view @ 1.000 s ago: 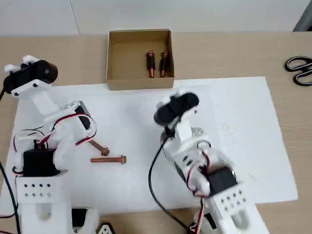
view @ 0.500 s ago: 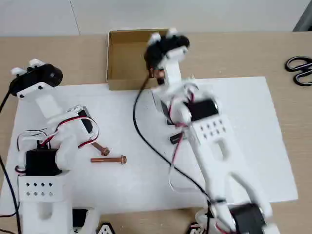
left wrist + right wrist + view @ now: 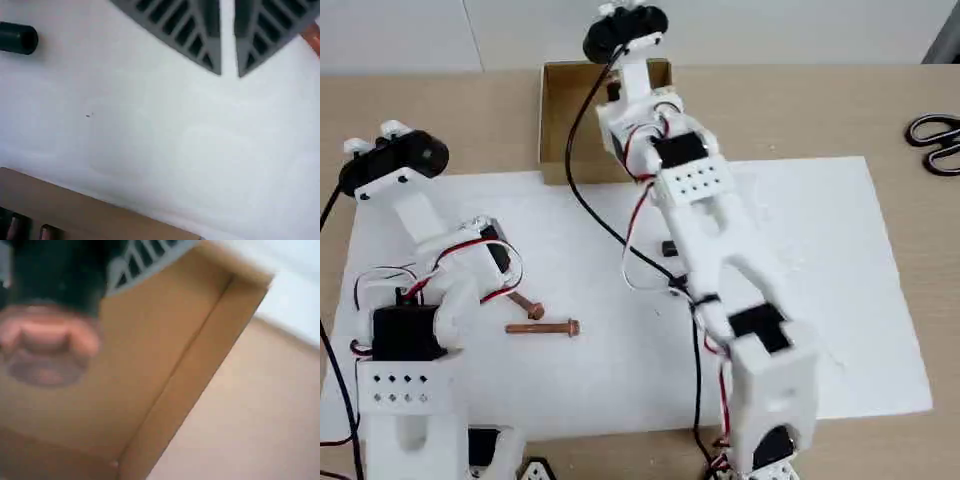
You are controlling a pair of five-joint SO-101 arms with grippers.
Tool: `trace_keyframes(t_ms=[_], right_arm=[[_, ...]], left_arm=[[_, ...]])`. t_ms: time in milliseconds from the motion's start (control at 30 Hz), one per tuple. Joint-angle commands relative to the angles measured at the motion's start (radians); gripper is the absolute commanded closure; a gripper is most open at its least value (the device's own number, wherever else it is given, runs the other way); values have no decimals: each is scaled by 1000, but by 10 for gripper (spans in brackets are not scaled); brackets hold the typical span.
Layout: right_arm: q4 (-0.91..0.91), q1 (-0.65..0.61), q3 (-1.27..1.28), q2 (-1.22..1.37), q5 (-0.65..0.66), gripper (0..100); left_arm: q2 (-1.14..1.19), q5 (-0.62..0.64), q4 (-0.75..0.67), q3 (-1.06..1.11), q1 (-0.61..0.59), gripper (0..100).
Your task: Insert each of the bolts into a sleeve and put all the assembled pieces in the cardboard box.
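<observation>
My right gripper (image 3: 617, 92) hangs over the cardboard box (image 3: 555, 125), shut on an assembled piece (image 3: 50, 330), a copper bolt head in a black sleeve. The box's inner wall (image 3: 190, 385) shows just behind the piece. The right arm hides most of the box's inside. Two loose copper bolts (image 3: 542, 327) (image 3: 525, 304) lie on the white paper (image 3: 820, 300) beside my left gripper (image 3: 500, 270). That left gripper (image 3: 227, 70) has its jaws almost together with nothing between them. A loose black sleeve (image 3: 17, 37) lies on the paper, also the black sleeve (image 3: 668, 247) beside the right arm.
Scissors (image 3: 932, 143) lie at the table's far right edge. The right arm stretches across the paper's middle toward the box, trailing a black cable (image 3: 595, 215). The box's outer wall (image 3: 100, 215) faces my left gripper.
The right arm has swung from the near middle of the paper out over the cardboard box, carrying the assembled piece. The left arm has barely shifted.
</observation>
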Motion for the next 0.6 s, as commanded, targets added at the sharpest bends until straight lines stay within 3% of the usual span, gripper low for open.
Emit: trace_keyframes(t_ms=[0, 167, 567], right_arm=[[-119, 8, -150, 88, -12, 995], [-222, 8, -238, 242, -12, 995], [-216, 1, -336, 372, -8, 994]], left_arm=[[-5, -3, 31, -10, -5, 994], [-5, -5, 78, -13, -5, 994], [-5, -2, 77, -13, -5, 994]])
